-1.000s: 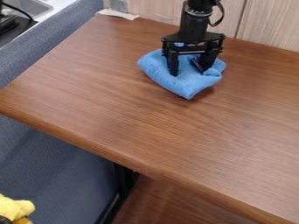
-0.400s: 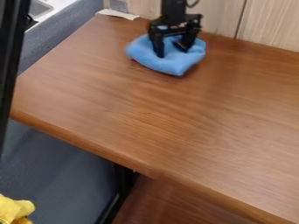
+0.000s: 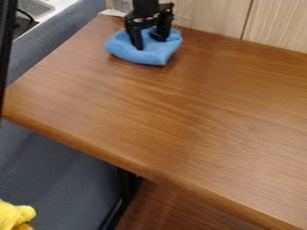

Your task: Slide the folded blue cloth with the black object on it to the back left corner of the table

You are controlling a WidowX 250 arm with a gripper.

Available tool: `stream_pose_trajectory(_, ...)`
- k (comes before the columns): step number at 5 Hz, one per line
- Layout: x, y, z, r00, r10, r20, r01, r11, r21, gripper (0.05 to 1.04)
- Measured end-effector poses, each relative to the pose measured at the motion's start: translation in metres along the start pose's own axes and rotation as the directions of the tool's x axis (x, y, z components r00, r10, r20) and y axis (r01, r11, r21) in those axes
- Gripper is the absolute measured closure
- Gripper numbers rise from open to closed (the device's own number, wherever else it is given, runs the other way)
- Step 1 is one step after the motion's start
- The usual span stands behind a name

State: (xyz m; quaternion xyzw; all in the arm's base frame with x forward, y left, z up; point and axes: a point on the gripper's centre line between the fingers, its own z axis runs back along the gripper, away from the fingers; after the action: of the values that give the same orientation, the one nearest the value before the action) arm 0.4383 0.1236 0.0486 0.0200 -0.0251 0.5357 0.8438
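The black gripper (image 3: 148,41) hangs down at the upper left part of the brown wooden table (image 3: 180,112), close to the back wall. Its two fingers stand apart and press into a blue cloth (image 3: 144,55). Bunched and folded, the cloth lies on the tabletop around and below the fingertips, which its folds partly hide.
A pale wood-grain panel (image 3: 219,17) rises behind the table's back edge. A grey padded surface (image 3: 57,40) borders the left side, with a sink (image 3: 36,8) beyond. A black bar (image 3: 6,45) crosses the left edge. Something yellow (image 3: 15,214) is at bottom left.
The gripper and the blue cloth have moved together to the left and back across the table. A black bar has come into view at the left edge.
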Motion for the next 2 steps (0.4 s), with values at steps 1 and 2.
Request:
stream_pose_trajectory(1,0.01,0.022,0.001,0.995,0.098,0.008,-0.097,0.995,-0.012,0.085)
stream_pose_trajectory(2,0.015,0.042,0.003,0.984,0.177,0.014,-0.177,0.984,-0.009,0.085)
